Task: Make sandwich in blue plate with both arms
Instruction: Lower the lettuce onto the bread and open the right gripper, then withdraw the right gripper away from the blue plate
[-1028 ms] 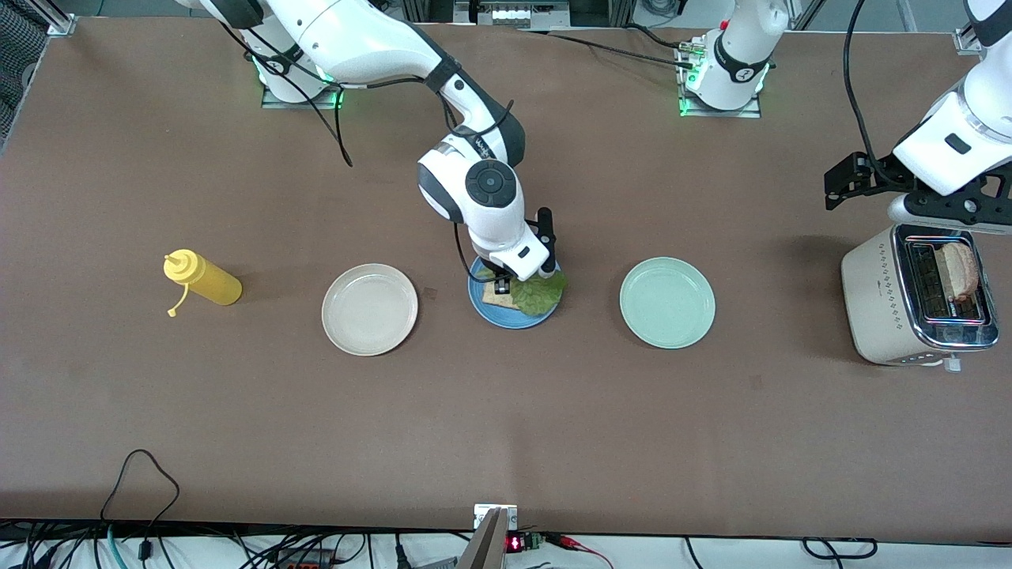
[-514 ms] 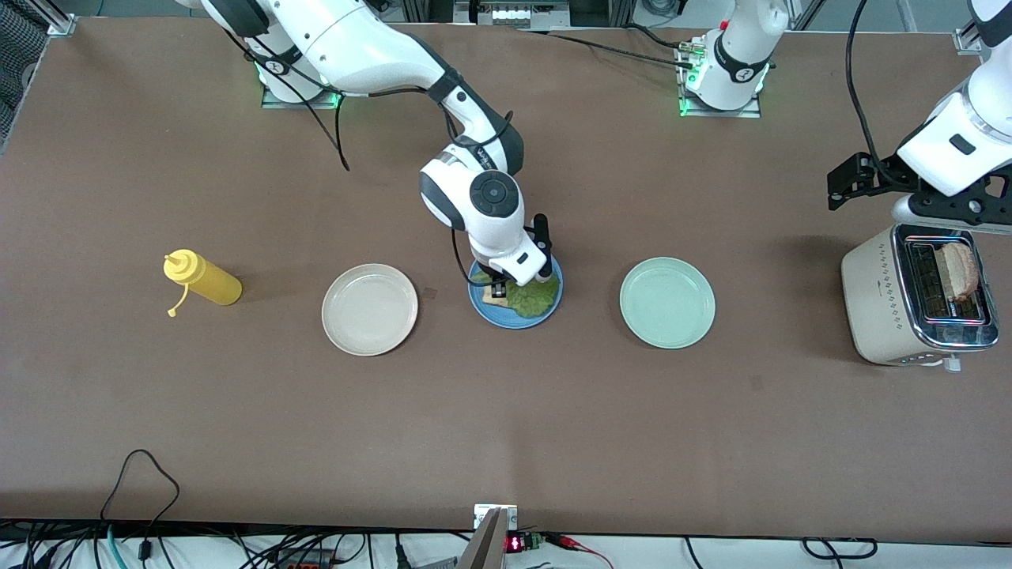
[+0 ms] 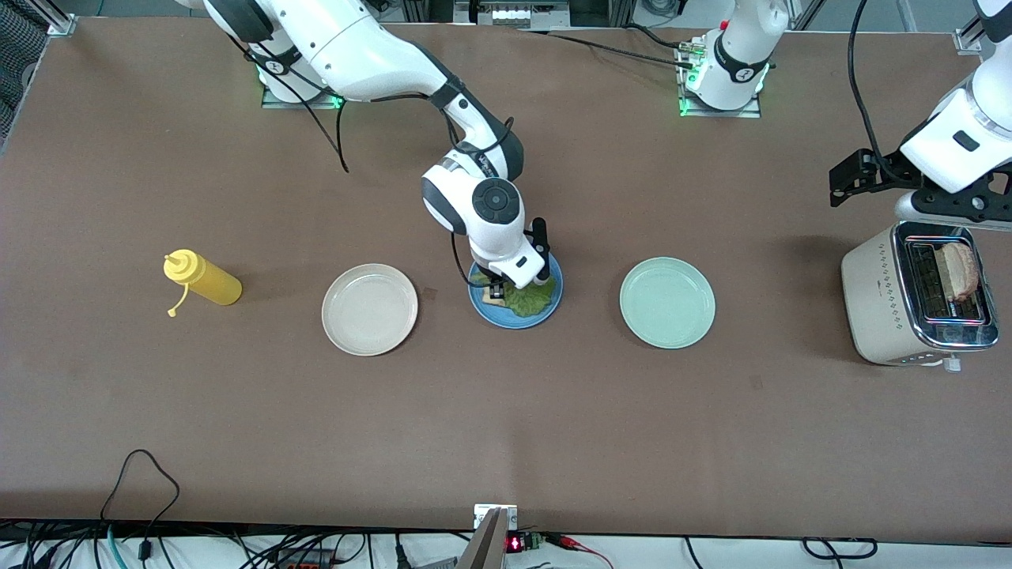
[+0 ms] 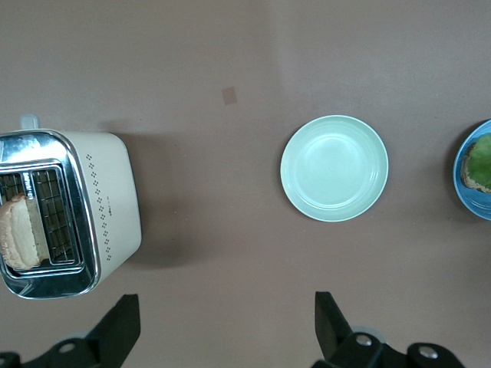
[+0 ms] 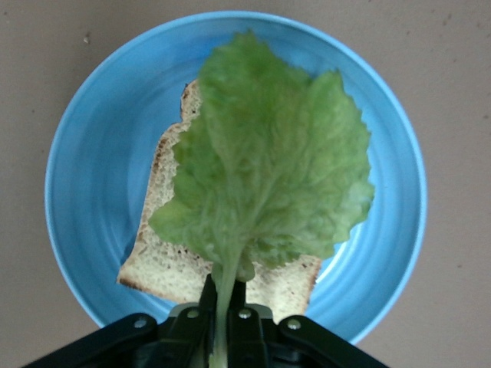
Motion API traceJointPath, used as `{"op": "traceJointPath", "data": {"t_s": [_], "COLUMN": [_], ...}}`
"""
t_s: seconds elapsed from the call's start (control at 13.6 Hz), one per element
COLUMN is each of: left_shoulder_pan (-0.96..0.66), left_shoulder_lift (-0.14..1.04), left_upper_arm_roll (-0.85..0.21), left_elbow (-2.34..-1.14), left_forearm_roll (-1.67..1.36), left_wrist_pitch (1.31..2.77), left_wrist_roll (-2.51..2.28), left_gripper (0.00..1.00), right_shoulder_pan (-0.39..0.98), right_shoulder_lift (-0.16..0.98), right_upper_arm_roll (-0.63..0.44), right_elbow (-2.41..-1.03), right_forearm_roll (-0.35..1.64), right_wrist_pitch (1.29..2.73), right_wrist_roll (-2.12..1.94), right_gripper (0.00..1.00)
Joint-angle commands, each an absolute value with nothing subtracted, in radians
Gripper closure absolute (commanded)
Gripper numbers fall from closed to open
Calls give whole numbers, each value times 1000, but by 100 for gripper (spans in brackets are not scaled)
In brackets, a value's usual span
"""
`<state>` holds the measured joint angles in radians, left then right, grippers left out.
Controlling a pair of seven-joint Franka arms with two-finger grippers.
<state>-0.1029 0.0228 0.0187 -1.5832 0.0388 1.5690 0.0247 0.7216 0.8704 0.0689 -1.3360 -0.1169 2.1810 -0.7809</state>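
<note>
Blue plate [image 3: 515, 316]: centre of the front frame, on the brown worktop [image 3: 506, 427], between a cream plate [image 3: 369, 309] and a mint plate [image 3: 667, 302].
Bread slice [image 5: 184, 261]: lies flat in the blue plate [image 5: 92, 153], one corner toward the plate's rim.
Lettuce leaf [image 5: 268, 169]: spread over the bread, long axis running from the stem at the lower centre of the right wrist frame up to the ruffled tip near the top.
Right hand [image 5: 222, 310]: low over the plate, fingers narrow, pinching the lettuce stem.
Left hand [image 4: 222, 326]: upper right of the front frame, over the worktop just beside the toaster [image 3: 917, 304]; fingers wide, holding nothing.
Toaster slot: a second bread slice [image 4: 21, 234] stands on edge in it.
Yellow bottle [image 3: 202, 278]: lying to the left of the cream plate in the front frame.
</note>
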Motion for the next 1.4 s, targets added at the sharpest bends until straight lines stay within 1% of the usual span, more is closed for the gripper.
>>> {"op": "traceJointPath", "data": {"t_s": [0.0,0.07,0.15,0.22,0.29,0.59,0.95,1.17,1.25,1.32], "left_shoulder_pan": [-103,-103,-103,-103,-103,-100,-98,-97,-91,-83], "left_shoulder_lift": [35,44,48,52,61,86,84,84,86,90], "left_upper_arm_roll": [17,17,17,17,17,17,17,26,28,29], "left_elbow": [-1554,-1551,-1551,-1551,-1549,-1513,-1508,-1508,-1508,-1508], "left_forearm_roll": [49,48,48,49,46,48,48,48,48,48], "left_wrist_pitch": [1549,1549,1551,1551,1551,1551,1546,1539,1539,1539], "left_wrist_roll": [18,18,18,18,18,18,18,18,18,18], "left_gripper": [0,0,0,0,0,0,0,0,0,0], "right_shoulder_pan": [747,747,747,747,746,684,602,542,540,538], "right_shoulder_lift": [877,877,879,880,879,836,666,579,551,528], "right_upper_arm_roll": [71,71,71,71,71,64,60,61,57,26], "right_elbow": [-1305,-1307,-1307,-1307,-1307,-1299,-1299,-1299,-1299,-1299], "right_forearm_roll": [-127,-129,-129,-124,-121,-52,-26,6,-1,-5], "right_wrist_pitch": [2161,2157,2158,2158,2158,2129,2008,1931,1902,1878], "right_wrist_roll": [-744,-742,-742,-741,-739,-739,-736,-652,-606,-559], "right_gripper": [85,85,82,56,1,0,0,0,0,0]}}
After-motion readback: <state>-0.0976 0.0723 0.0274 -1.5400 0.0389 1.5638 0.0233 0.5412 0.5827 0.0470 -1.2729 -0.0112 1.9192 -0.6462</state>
